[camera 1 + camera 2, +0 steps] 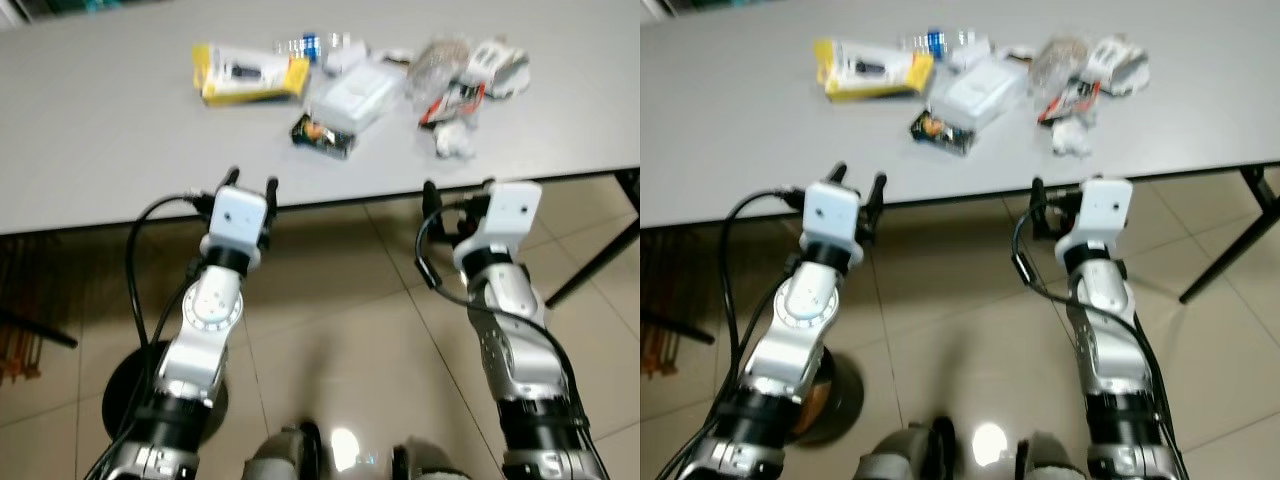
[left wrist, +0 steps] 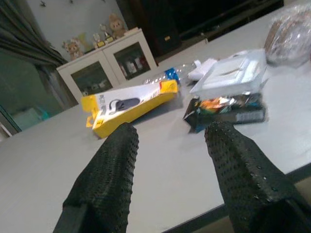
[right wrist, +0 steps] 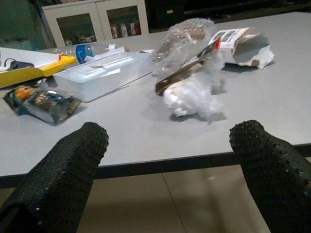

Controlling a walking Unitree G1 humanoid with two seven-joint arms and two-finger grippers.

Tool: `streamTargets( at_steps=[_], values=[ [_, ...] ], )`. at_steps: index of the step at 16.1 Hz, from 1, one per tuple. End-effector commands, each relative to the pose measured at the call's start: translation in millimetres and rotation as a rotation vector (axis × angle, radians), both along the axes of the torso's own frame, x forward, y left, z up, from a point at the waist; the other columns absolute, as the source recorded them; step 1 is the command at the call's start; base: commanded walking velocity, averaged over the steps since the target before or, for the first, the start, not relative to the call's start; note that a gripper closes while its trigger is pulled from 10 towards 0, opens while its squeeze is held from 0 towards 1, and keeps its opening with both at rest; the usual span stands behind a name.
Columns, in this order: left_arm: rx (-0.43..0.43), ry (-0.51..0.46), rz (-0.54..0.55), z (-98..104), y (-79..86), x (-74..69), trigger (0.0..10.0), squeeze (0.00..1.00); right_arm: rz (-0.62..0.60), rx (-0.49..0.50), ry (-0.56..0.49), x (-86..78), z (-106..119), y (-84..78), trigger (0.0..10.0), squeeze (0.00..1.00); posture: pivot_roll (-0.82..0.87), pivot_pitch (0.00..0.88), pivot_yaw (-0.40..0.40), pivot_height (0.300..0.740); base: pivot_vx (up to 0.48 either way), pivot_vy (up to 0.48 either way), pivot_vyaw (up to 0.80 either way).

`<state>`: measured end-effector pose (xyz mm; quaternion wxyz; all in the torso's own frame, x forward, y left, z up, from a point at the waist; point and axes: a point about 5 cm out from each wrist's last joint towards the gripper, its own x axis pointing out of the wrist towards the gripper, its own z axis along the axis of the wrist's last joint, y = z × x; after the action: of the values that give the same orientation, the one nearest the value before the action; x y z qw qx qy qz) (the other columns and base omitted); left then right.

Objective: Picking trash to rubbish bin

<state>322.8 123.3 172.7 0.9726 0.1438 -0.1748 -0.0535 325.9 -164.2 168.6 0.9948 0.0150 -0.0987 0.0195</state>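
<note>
Trash [image 1: 355, 95] on table [image 1: 100, 130]

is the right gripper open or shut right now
Open. In the right wrist view the right gripper has its two black fingers spread wide apart with nothing between them, pointed at the crumpled white wrapper on the grey table.

Grey table [image 1: 100, 130], dark-edged, across upper frame; black leg [image 1: 598, 262] slanting at right. Beige tiled floor [image 1: 340, 300] beneath, glossy, light glare at lower centre. Round black rubbish bin at lower left. White glass-door cabinet [image 2: 109, 60], soft toys [image 2: 114, 24] on top, far wall.
</note>
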Motion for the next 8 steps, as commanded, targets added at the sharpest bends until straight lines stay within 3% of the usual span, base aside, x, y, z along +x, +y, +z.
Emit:
streamTargets(
  at_steps=[1, 8],
  values=[
    [0.005, 0.021, -0.013, -5.2, -4.0, -2.3, 10.0, 1.00, -0.025, -0.002, 0.009, -2.9, -2.9, -7.8, 10.0, 0.00, 0.08, 0.240, 0.095, 0.740, 0.319, 0.000, 0.00],
    [0.002, 0.025, -0.023, -5.7, -6.1, -2.8, 10.0, 1.00, -0.027, -0.005, 0.010, -3.2, -2.8, -8.9, 10.0, 0.00, 0.07, 0.244, 0.092, 0.740, 0.318, 0.000, 0.00]
  ],
)
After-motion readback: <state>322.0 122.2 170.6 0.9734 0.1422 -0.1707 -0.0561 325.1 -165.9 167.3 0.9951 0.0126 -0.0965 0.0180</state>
